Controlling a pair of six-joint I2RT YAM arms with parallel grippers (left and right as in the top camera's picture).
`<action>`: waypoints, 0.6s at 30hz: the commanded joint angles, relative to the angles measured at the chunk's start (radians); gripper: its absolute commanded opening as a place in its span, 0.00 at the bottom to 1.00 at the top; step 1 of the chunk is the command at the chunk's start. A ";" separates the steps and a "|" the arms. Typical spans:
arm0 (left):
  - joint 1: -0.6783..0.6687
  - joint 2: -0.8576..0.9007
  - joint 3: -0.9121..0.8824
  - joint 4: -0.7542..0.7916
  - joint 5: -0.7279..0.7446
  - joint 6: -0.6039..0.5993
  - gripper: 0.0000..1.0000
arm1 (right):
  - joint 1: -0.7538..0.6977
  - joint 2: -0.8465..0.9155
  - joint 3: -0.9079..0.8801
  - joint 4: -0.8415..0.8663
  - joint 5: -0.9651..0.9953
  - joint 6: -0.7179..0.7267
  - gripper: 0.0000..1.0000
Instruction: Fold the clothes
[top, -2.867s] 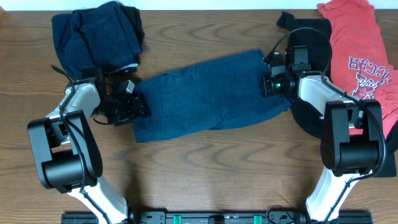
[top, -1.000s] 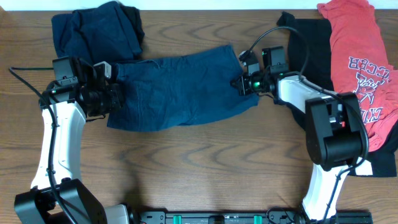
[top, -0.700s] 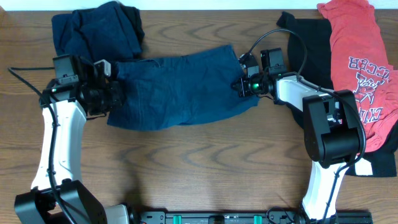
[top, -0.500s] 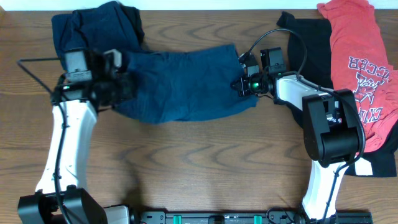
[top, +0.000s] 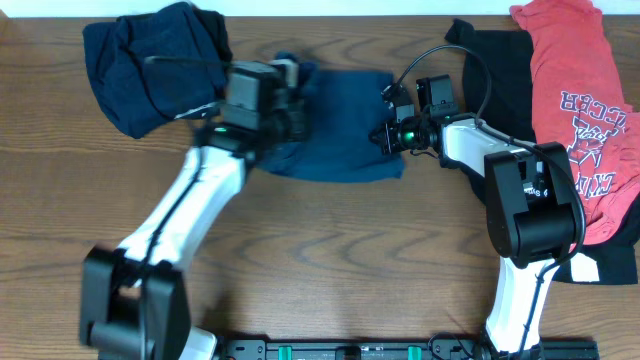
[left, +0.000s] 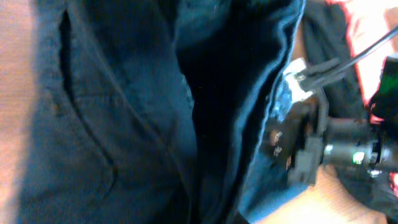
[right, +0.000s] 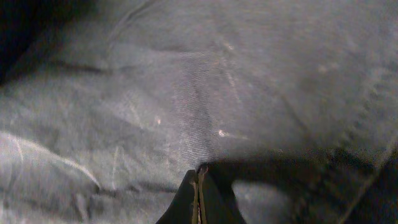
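A dark blue denim garment lies doubled over at the middle back of the table. Its left end is lifted and carried over toward its right end by my left gripper, which is shut on it. In the left wrist view blue cloth fills the frame and hides my fingers; the right arm's gripper shows at the right. My right gripper is shut on the garment's right edge. In the right wrist view its tips are pressed together on a pinch of fabric.
A crumpled navy garment lies at the back left. A black garment and a red printed T-shirt lie at the back right, beside the right arm. Bare wooden table runs along the front.
My left arm has swung right across the table with the garment's left end, folding it to about half its earlier length. My right gripper has moved a little to the left and kept its grip.
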 joint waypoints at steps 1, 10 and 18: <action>-0.053 0.068 0.030 0.098 -0.042 -0.067 0.06 | 0.023 0.068 -0.024 -0.035 0.055 0.013 0.01; -0.111 0.188 0.030 0.360 -0.043 -0.129 0.06 | 0.023 0.068 -0.024 -0.044 0.052 0.013 0.01; -0.139 0.204 0.030 0.380 -0.027 -0.128 0.90 | 0.006 0.066 -0.024 0.002 0.012 0.044 0.01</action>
